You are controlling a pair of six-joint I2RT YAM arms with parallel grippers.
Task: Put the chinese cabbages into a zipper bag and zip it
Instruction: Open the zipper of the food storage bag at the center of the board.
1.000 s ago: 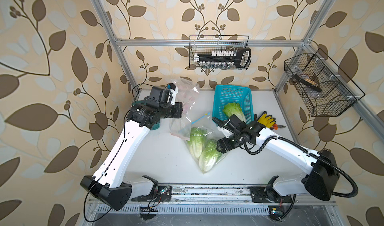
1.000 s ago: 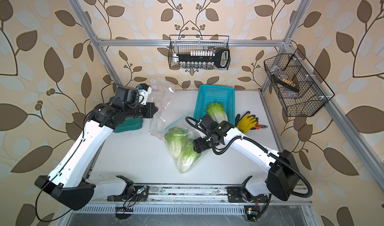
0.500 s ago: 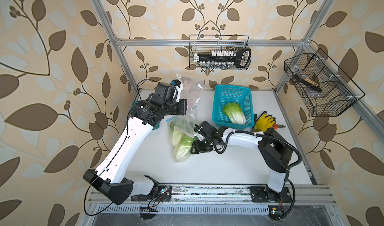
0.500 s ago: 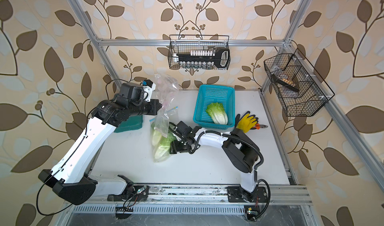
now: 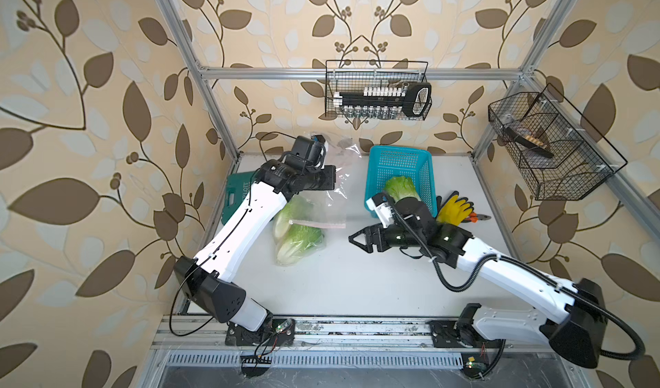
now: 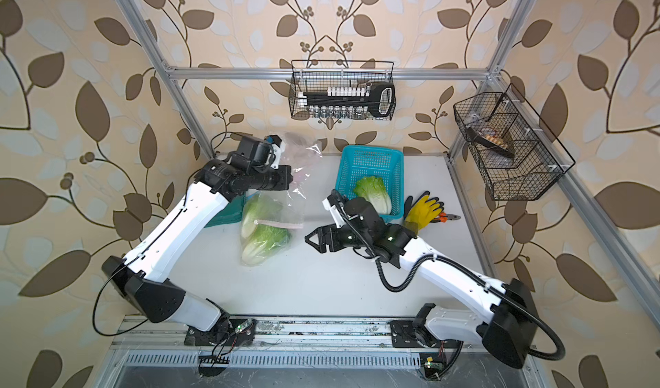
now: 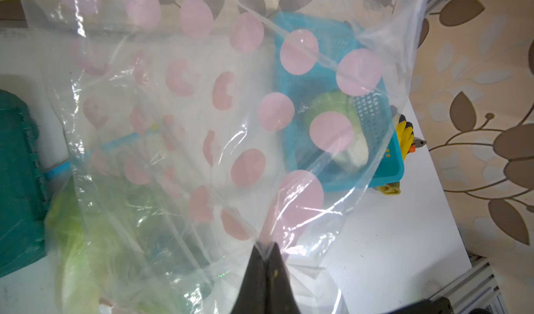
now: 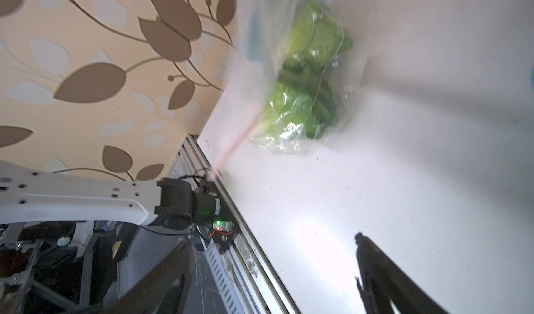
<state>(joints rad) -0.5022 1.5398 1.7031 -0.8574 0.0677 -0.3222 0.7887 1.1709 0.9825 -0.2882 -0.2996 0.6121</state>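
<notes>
You backed the right gripper (image 5: 358, 242) out to 3 o'clock of the clear pink-dotted plastic zipper bag (image 5: 323, 204), jaws wide and empty versus nosed against it earlier; the left gripper (image 7: 265, 247) stayed clamped on the bag's film, with two green chinese cabbages (image 5: 298, 238) in another bag, so the third cabbage (image 5: 400, 188), in the blue mesh basket (image 5: 400, 153) at 1 o'clock, was next.

Left pincer (image 7: 264, 247) clamped; right pincer (image 8: 271, 240) apparently spread

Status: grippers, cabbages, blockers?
Left gripper shut on zipper bag, holding its top up. Right gripper open, empty, apart from bag. Two cabbages bagged; third cabbage in blue basket. No blocker seen.
</notes>
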